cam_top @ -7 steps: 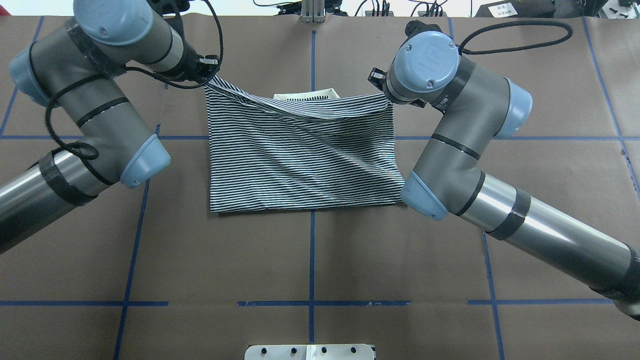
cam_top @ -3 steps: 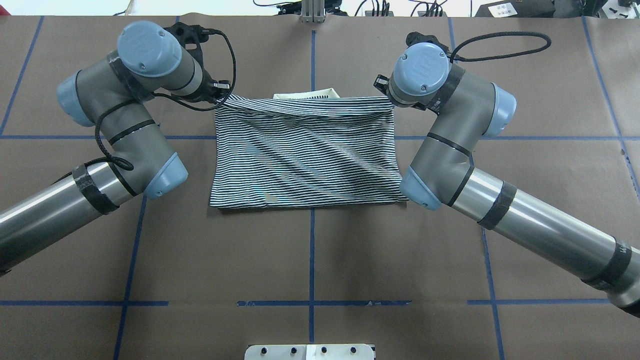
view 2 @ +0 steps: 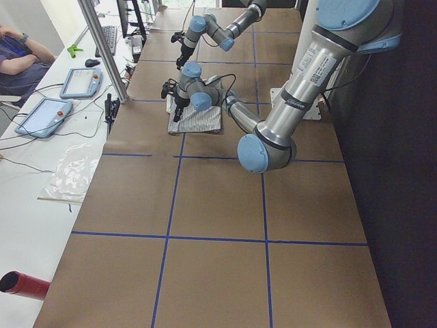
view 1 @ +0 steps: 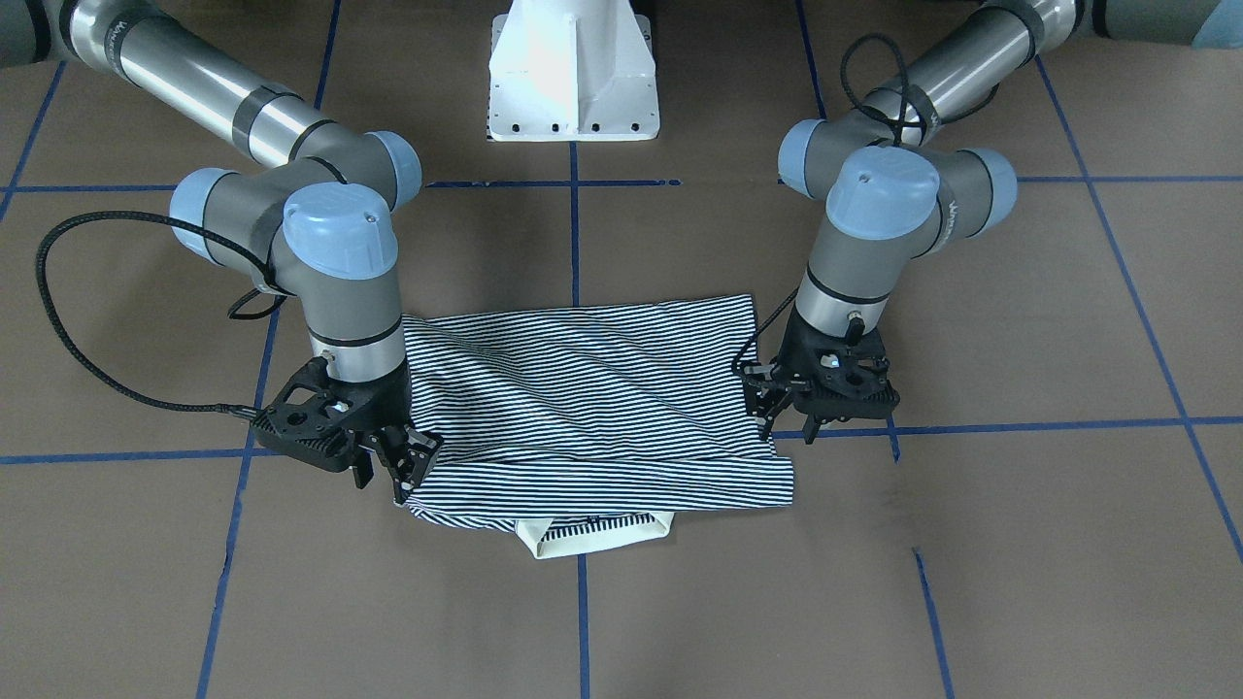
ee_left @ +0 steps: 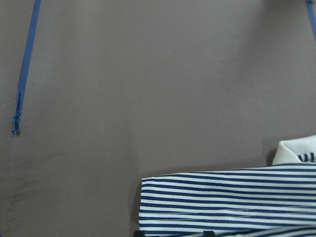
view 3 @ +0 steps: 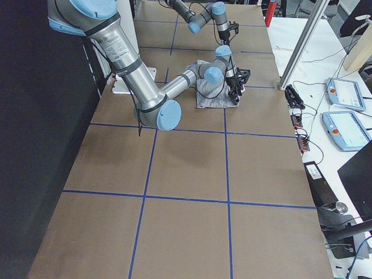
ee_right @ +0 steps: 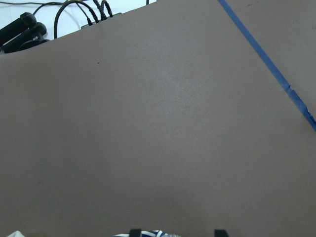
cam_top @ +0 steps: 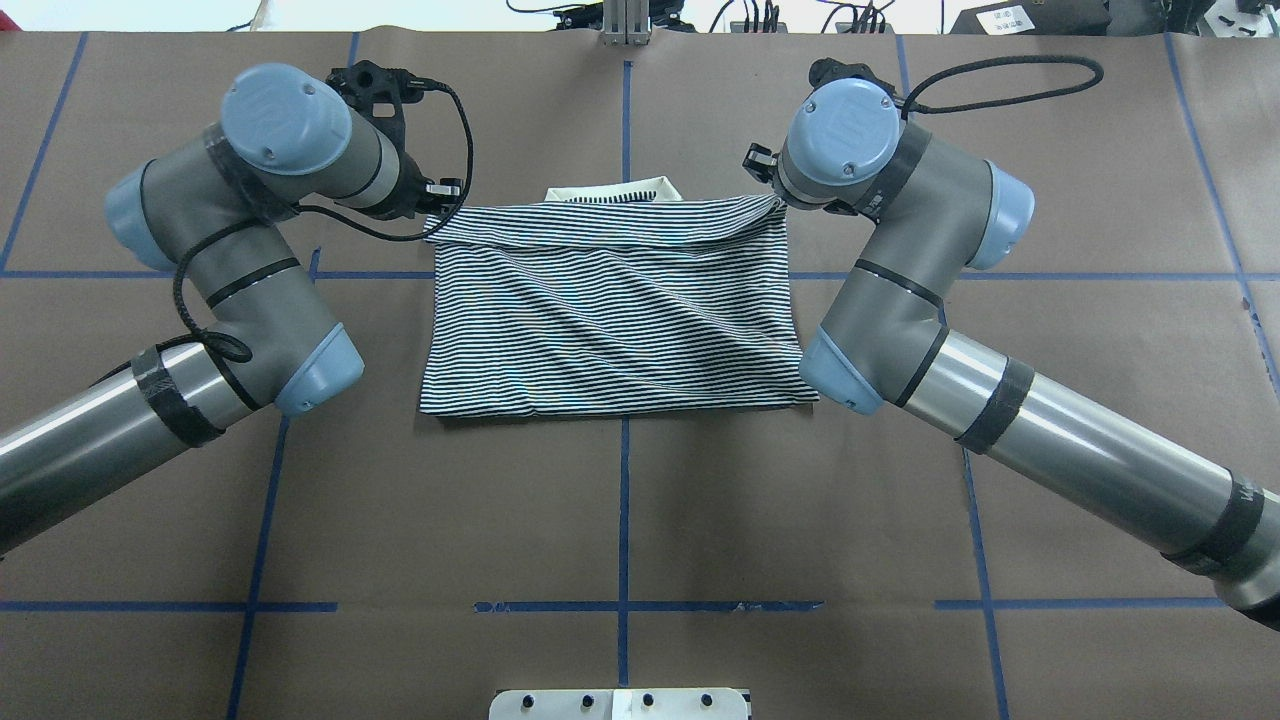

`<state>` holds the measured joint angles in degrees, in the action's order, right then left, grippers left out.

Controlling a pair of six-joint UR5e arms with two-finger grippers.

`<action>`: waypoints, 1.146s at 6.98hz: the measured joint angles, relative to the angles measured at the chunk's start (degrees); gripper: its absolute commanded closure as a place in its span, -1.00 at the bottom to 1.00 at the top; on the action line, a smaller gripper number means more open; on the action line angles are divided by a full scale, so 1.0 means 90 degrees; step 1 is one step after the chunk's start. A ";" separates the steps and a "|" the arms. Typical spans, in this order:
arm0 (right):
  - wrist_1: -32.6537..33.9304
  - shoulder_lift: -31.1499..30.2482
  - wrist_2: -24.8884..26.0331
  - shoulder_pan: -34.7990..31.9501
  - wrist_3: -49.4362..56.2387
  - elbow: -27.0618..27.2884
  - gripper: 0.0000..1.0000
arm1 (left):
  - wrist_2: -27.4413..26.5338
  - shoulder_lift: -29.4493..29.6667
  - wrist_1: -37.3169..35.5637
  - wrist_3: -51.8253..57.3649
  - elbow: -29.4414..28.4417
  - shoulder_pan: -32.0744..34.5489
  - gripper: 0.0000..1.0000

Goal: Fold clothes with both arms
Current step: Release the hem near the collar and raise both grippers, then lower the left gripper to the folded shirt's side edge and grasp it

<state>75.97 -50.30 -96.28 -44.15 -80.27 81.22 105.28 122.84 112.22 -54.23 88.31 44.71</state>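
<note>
1. Currently, the striped polo shirt (cam_top: 610, 320) lies in the middle of the brown-papered bench (cam_top: 620, 520), already folded into a rough rectangle, with its cream collar (cam_top: 612, 190) peeking out past the far edge.

2. The left gripper (view 1: 789, 413) sits at the shirt's far left corner. Its fingers appear parted with no cloth between them, though they are small and dark, so this is uncertain.

3. The right gripper (view 1: 406, 464) sits at the far right corner, fingers opening and releasing the striped hem; its wrist camera shows a scrap of stripes between the fingertips.

4. My reading is that the fold carrying the hem up toward the collar is being laid down, with release under way.

5. Next, the right gripper probably needs to finish letting go, and both arms should lift straight up so the top layer is not dragged askew.
</note>
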 measured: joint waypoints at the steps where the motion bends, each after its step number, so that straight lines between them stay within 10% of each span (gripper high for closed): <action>1: -0.0020 -0.0162 -0.0493 -0.0251 0.0649 0.0193 -1.00 | 0.0229 -0.0317 0.0111 0.0149 0.0398 0.0010 -1.00; 4: -0.0047 -0.0701 -0.0932 -0.0578 0.1681 0.0746 -1.00 | 0.0381 -0.1383 0.1197 -0.0676 0.1199 -0.0314 -1.00; 6: -0.0036 -0.0741 -0.1039 -0.0725 0.1947 0.0781 -1.00 | 0.0344 -0.1525 0.1402 -0.1268 0.1201 -0.0660 -0.21; 8: -0.0034 -0.0741 -0.1107 -0.0798 0.2090 0.0788 -1.00 | -0.0083 -0.1591 0.1442 -0.2356 0.1171 -0.1223 -0.18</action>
<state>75.67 -56.96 -106.24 -51.33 -61.46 88.32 104.53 108.52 125.21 -75.43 98.85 33.71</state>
